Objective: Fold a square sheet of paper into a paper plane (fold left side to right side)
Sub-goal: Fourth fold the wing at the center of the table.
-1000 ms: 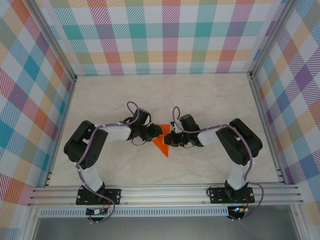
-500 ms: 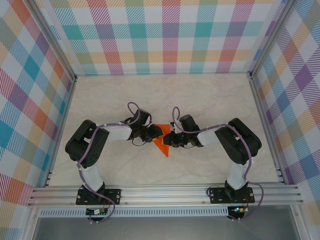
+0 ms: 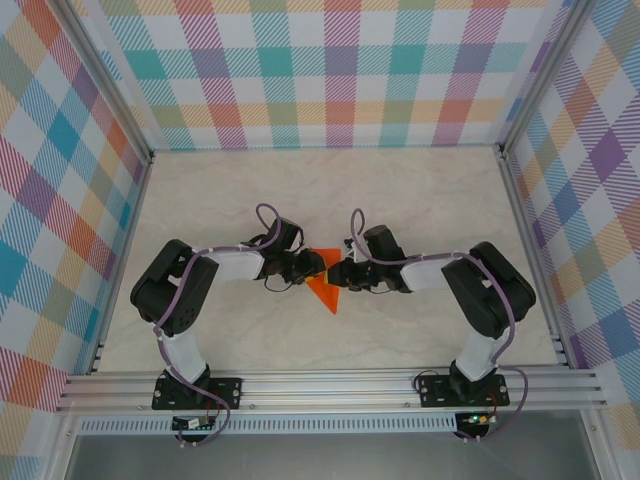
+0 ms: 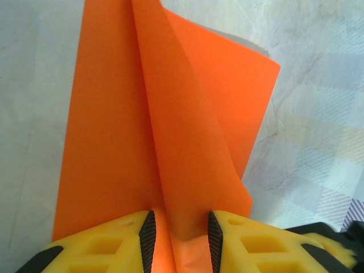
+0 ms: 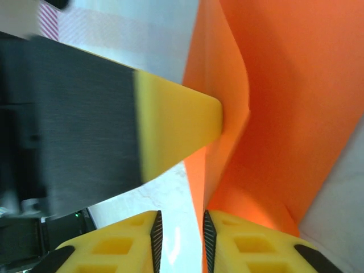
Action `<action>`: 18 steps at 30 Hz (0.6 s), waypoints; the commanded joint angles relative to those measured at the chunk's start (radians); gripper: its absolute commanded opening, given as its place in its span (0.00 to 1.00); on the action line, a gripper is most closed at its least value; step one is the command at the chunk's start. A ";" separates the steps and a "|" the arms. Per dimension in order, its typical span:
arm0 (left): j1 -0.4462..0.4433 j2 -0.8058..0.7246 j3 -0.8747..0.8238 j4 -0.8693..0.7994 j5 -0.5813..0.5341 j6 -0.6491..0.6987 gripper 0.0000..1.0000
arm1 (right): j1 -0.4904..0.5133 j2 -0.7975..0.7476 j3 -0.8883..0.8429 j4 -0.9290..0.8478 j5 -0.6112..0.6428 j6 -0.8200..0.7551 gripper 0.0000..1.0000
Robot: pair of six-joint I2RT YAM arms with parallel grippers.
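The square sheet of paper [image 3: 325, 286], bright orange and partly folded, lies on the table between my two grippers. In the left wrist view a raised flap of the paper [image 4: 170, 114] runs up from between the fingers of my left gripper [image 4: 180, 239], whose jaws stand apart astride it. From above, the left gripper [image 3: 315, 266] sits at the sheet's left edge. My right gripper [image 3: 339, 277] is at the sheet's right edge. In the right wrist view this gripper [image 5: 180, 239] is open with bare table between its pads and the paper [image 5: 284, 114] beside its right pad. A yellow left fingertip [image 5: 182, 122] touches the fold.
Pale marbled tabletop [image 3: 420, 200] surrounds the sheet, with plaid walls on three sides and an aluminium rail [image 3: 330, 385] along the near edge. Both arms reach inward and nearly meet at the middle.
The right gripper's jaws have parted and let go of the paper. The right arm's elbow has swung a little to the right. The left gripper has stayed put.
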 commanded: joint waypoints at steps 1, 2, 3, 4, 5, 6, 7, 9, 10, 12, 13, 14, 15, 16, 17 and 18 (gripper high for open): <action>-0.016 0.010 0.015 -0.051 -0.022 0.016 0.33 | -0.037 -0.073 -0.029 -0.015 -0.011 -0.028 0.32; -0.016 0.011 0.016 -0.050 -0.023 0.017 0.33 | -0.049 -0.085 -0.034 -0.020 -0.014 -0.029 0.33; -0.016 0.011 0.015 -0.050 -0.023 0.018 0.33 | -0.059 -0.090 -0.035 -0.027 -0.016 -0.032 0.33; -0.015 0.011 0.016 -0.050 -0.023 0.017 0.33 | -0.068 -0.090 -0.030 -0.037 -0.017 -0.035 0.34; -0.016 0.011 0.015 -0.051 -0.023 0.017 0.33 | -0.075 -0.087 -0.027 -0.040 -0.023 -0.036 0.34; -0.016 0.010 0.016 -0.050 -0.023 0.018 0.33 | -0.079 -0.080 -0.020 -0.042 -0.027 -0.034 0.34; -0.016 0.011 0.016 -0.049 -0.020 0.016 0.33 | -0.081 -0.071 -0.008 -0.048 -0.030 -0.030 0.34; -0.016 0.009 0.016 -0.049 -0.021 0.017 0.33 | -0.083 -0.045 0.021 -0.063 -0.031 -0.022 0.33; -0.016 0.007 0.016 -0.051 -0.021 0.018 0.33 | -0.084 -0.029 0.038 -0.070 -0.030 -0.016 0.33; -0.016 0.005 0.015 -0.051 -0.021 0.019 0.33 | -0.083 0.002 0.065 -0.075 -0.031 -0.003 0.33; -0.016 0.004 0.015 -0.051 -0.020 0.019 0.33 | -0.084 0.019 0.077 -0.081 -0.029 0.002 0.33; -0.016 0.003 0.015 -0.051 -0.019 0.017 0.33 | -0.083 0.032 0.086 -0.080 -0.028 0.007 0.33; -0.016 0.002 0.016 -0.051 -0.019 0.016 0.33 | -0.084 0.041 0.091 -0.077 -0.028 0.012 0.33; -0.016 0.000 0.015 -0.053 -0.020 0.018 0.33 | -0.083 0.053 0.094 -0.067 -0.033 0.018 0.33; -0.016 0.000 0.015 -0.051 -0.022 0.018 0.33 | -0.083 0.064 0.100 -0.056 -0.043 0.025 0.33; -0.016 -0.002 0.014 -0.053 -0.023 0.019 0.33 | -0.083 0.074 0.106 -0.052 -0.052 0.028 0.33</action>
